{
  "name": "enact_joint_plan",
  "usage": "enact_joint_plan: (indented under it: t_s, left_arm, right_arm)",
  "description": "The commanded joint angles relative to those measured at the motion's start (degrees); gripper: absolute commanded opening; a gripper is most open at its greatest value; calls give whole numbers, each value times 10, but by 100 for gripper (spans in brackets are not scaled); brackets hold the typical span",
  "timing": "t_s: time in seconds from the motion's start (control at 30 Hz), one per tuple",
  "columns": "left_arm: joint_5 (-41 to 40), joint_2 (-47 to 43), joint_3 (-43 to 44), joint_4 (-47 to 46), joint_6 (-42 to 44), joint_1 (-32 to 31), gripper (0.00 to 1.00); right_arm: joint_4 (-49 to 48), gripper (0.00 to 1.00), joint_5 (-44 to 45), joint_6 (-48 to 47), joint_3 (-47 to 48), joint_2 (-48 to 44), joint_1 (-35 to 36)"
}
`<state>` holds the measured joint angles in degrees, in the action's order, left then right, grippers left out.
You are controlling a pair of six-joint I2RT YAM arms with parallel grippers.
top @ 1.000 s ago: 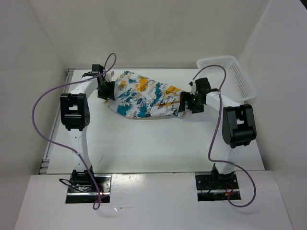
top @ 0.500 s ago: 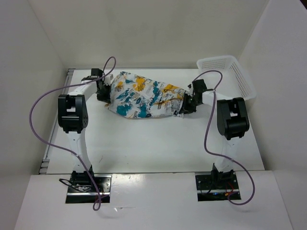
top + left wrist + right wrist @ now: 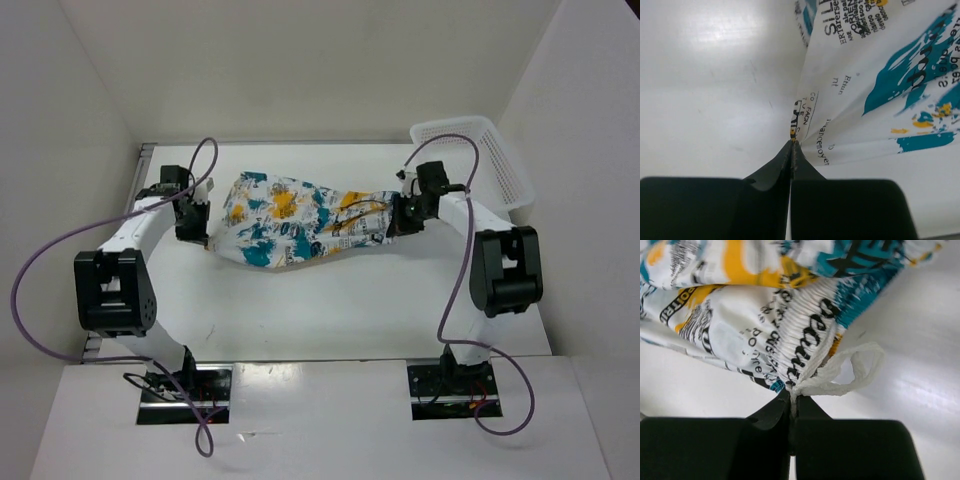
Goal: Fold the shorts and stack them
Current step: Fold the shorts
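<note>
Two pinches going on: the left gripper [image 3: 792, 145] is squeezed tight on a thin fabric edge at the left end of the shorts [image 3: 290, 222]. The right gripper [image 3: 791, 394] is clamped on the elastic waistband, right where the white drawstring [image 3: 852, 372] loops out. Shorts hang stretched between them over the back half of the table [image 3: 300, 300], and the white basket [image 3: 470, 150] sits in the far right corner.

The top camera sits high behind the arm bases [image 3: 183, 385], which lie at 6 o'clock, and looks down and forward over the whole table [image 3: 330, 300]. The wrist cameras look out from very near past the left gripper [image 3: 792, 144] and the right gripper [image 3: 791, 391], each at 6 o'clock in its view. All three views share the shorts [image 3: 290, 220]: the left wrist sees their 9 o'clock end, the right wrist their 3 o'clock end.
</note>
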<state>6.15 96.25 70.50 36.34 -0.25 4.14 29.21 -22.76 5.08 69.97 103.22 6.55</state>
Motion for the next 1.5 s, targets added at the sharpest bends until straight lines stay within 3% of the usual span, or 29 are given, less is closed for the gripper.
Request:
enact_joint_plan:
  t_s: [0.0,0.1,0.27,0.4,0.43,0.7,0.93,1.1,1.2,1.27,1.3,1.33,1.4,1.47]
  left_arm:
    - [-32,-55,-39,65,3,-6,0]
    - [-20,-106,-84,86,3,-6,1]
    - [13,-111,-79,91,3,-12,55]
    - [7,-48,6,58,3,-19,57]
    - [12,-32,70,52,3,-19,58]
    - [16,235,366,41,3,-100,63]
    - [-32,379,481,47,3,-124,66]
    - [-40,411,518,56,3,-124,66]
    - [-34,411,510,56,3,-124,58]
    - [-28,405,504,56,3,-124,46]
    - [-19,405,504,56,3,-124,26]
    - [-19,398,504,56,3,-124,18]
    - [-5,390,504,51,3,-124,5]
    - [0,382,504,51,3,-124,0]
  right_arm:
    - [80,0,-19,-94,-27,-89,-4]
    - [100,0,-19,-110,-63,-126,8]
    - [92,0,-14,-110,-77,-132,15]
    - [97,0,-14,-110,-77,-116,15]
    - [97,0,-14,-110,-77,-110,15]
    - [102,0,-14,-116,-67,-89,15]
    - [109,0,-25,-121,-62,-72,15]
    - [114,0,-25,-121,-62,-61,15]
    - [114,0,-25,-121,-56,-61,15]
    - [114,0,-25,-121,-56,-61,15]
    - [114,0,-25,-121,-56,-56,15]
    - [114,0,-25,-121,-56,-56,15]
    - [114,0,-25,-121,-56,-56,15]
    - [114,0,-25,-121,-56,-56,15]
